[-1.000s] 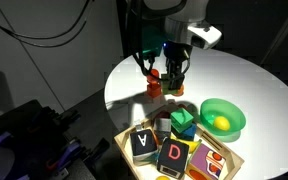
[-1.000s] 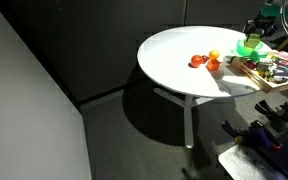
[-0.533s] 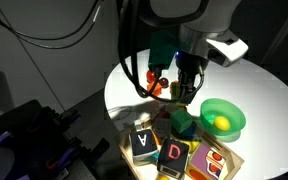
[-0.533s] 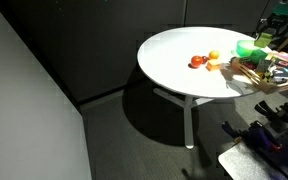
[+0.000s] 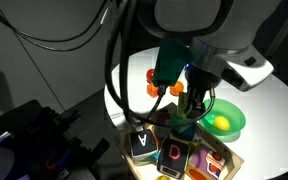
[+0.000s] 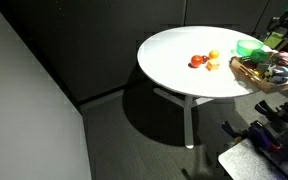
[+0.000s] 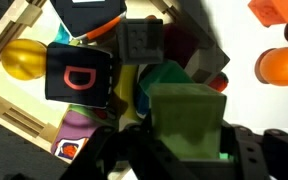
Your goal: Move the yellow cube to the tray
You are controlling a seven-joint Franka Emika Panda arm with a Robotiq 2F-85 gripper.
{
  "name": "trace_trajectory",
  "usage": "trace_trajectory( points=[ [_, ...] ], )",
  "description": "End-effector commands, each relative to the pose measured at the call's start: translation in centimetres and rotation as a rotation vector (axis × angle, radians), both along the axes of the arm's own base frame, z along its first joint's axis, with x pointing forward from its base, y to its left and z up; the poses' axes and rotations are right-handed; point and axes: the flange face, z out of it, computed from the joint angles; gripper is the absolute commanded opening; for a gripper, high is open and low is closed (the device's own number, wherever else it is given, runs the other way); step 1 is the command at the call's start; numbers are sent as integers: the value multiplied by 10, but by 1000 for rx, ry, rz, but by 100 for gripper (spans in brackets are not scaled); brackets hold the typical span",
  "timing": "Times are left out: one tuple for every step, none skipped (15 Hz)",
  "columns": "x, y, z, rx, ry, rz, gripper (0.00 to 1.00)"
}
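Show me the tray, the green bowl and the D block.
tray (image 7: 22,118): wrist view, on its wooden rim.
green bowl (image 5: 240,115): in an exterior view, on its rim.
D block (image 7: 79,78): wrist view, on its lettered face.

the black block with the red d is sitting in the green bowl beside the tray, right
Not quite. The black block with the red D lies in the wooden tray, not in the green bowl. The wrist view shows it inside the tray's rim. The bowl does stand beside the tray.
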Motion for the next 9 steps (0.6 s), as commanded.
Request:
trace_trajectory(
  points=[
    [-11,-19,-5,18,-20,-22,25],
    [-14,-24,-8,24,-18,-31,25],
    [-18,-28,-9,26,-16,-39,25],
    [-21,-31,-12,28,-16,-46,25],
    [-24,-35,-14,28,-12,-53,25],
    [-27,-39,-15,27,-7,-59,25],
    [-30,-41,-17,24,-1,-63,25],
    [-32,-44,-19,20,9,-68,25],
    [-34,-46,-20,12,18,-70,25]
  ],
)
